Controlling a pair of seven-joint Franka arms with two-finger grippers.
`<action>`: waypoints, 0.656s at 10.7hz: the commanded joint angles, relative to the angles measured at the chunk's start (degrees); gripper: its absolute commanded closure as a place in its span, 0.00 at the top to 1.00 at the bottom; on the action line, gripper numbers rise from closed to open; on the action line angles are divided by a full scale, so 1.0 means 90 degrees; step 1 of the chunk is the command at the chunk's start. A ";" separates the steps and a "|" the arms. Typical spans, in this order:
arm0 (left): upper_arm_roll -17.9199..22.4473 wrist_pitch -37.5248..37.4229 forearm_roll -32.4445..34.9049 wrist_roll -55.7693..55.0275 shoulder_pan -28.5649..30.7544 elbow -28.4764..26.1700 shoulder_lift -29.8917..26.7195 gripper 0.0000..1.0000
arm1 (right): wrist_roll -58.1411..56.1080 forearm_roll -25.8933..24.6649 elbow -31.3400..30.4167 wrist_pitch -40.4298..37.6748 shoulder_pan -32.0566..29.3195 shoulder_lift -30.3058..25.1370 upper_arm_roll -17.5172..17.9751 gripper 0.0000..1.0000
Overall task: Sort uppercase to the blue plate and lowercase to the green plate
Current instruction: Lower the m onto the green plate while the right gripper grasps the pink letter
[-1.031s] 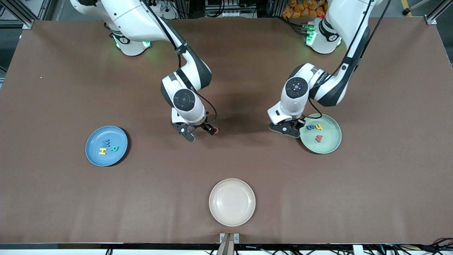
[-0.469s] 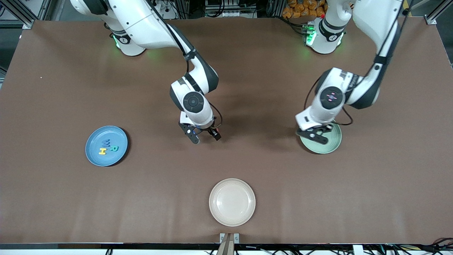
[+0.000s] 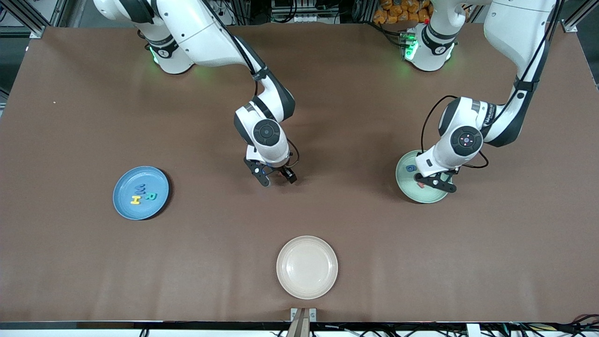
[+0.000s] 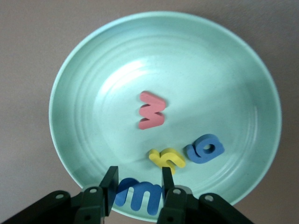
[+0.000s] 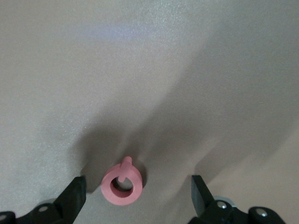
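Observation:
My left gripper point(image 3: 436, 182) hangs over the green plate point(image 3: 406, 189) and is shut on a blue lowercase m point(image 4: 140, 196), which sits above the plate's rim point(image 4: 117, 70). On that plate lie a red w point(image 4: 152, 110), a yellow h point(image 4: 167, 158) and a blue g point(image 4: 204, 148). My right gripper point(image 3: 276, 178) is open at mid-table, low over the cloth. A red uppercase Q point(image 5: 121, 185) lies flat between its spread fingers, touching neither. The blue plate point(image 3: 122, 187) holds a blue W point(image 3: 139, 188), a green R point(image 3: 150, 196) and a yellow H point(image 3: 135, 200).
A cream-white plate point(image 3: 306, 267) with nothing on it stands near the front edge of the table, nearer the front camera than the right gripper. Brown cloth covers the table between the three plates.
The left arm has swung from beside the green plate to over it, carrying the blue m. The right gripper has shifted over the red Q, which now lies between its fingers.

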 commanded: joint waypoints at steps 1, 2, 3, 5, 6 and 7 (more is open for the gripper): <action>-0.0014 -0.0027 -0.0153 0.0274 0.0067 -0.0007 0.0025 0.46 | 0.0213 -0.0204 0.0160 -0.0018 0.0073 0.0088 -0.0086 1.00; -0.0014 -0.0007 -0.0133 0.0332 0.0135 0.0013 0.0055 0.46 | 0.0213 -0.0214 0.0160 -0.0018 0.0073 0.0088 -0.0086 1.00; 0.0006 -0.0007 -0.0133 0.0507 0.0145 0.0013 0.0094 0.51 | 0.0213 -0.0224 0.0160 -0.0018 0.0073 0.0088 -0.0086 0.75; 0.0103 -0.0007 -0.0133 0.0616 0.0146 0.0071 0.0075 1.00 | 0.0222 -0.0243 0.0170 0.0002 0.0073 0.0088 -0.0086 0.00; 0.0103 -0.0007 -0.0182 0.0568 0.0146 0.0072 -0.0071 1.00 | 0.0213 -0.0243 0.0170 0.0040 0.0112 0.0078 -0.0086 0.00; 0.0094 -0.0017 -0.0375 0.0442 0.0146 0.0110 -0.0217 1.00 | 0.0213 -0.0243 0.0160 0.0147 0.0112 0.0078 -0.0086 0.00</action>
